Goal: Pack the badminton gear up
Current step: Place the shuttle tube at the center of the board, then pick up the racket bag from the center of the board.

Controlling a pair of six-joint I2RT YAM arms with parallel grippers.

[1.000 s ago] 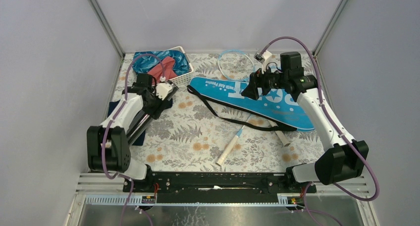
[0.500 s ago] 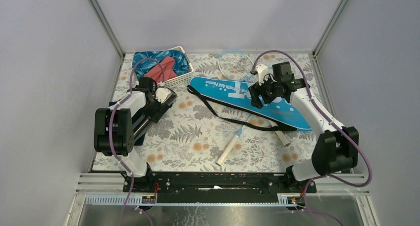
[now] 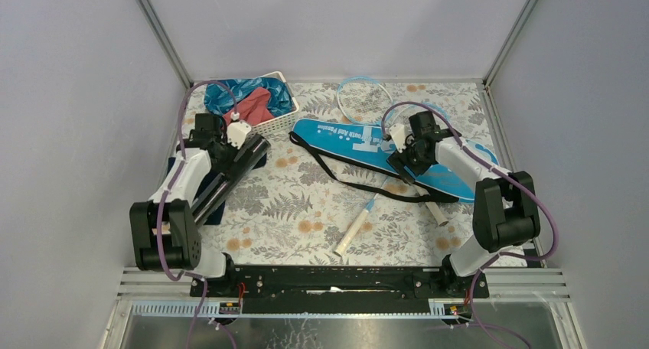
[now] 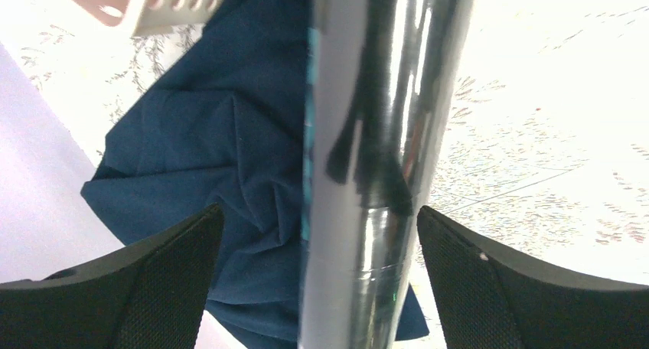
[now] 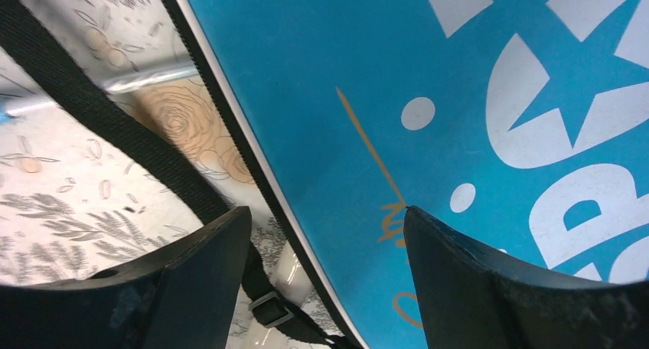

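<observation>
Tube [image 3: 229, 177]: black, glossy, lying aslant at the left of the table [image 3: 306, 211], partly on a navy cloth [image 3: 174, 165], far end close to the basket [image 3: 287, 122].

Bag [image 3: 340, 135]: blue, lying flat right of centre, white lettering uppermost, black strap [image 3: 360, 184] looping out toward the near side.

One racket [image 3: 352, 233]: white handle bare on the table near centre, shaft running up under the strap toward the bag.

Second racket [image 3: 360, 96]: light-blue head showing beyond the bag's far edge, white handle sticking out from under the near edge, the middle hidden beneath the bag.

Left pincer [image 4: 317, 211]: poised over the far part of the tube, jaws wide and straddling it. Clear gap on the cloth side. Contact at the opposite finger [image 4: 497, 288] not determinable. Tube not clamped.

Right pincer [image 5: 327, 211]: low over the near edge of the bag, jaws well apart, holding nothing. Bag edge and strap lying in the gap below.

Basket: white, perforated, in the far left corner, blue and red cloths inside.

Navy cloth: rumpled, spread under and beside the tube, reaching toward the left edge of the table.

Table: covered in a pale floral print.
</observation>
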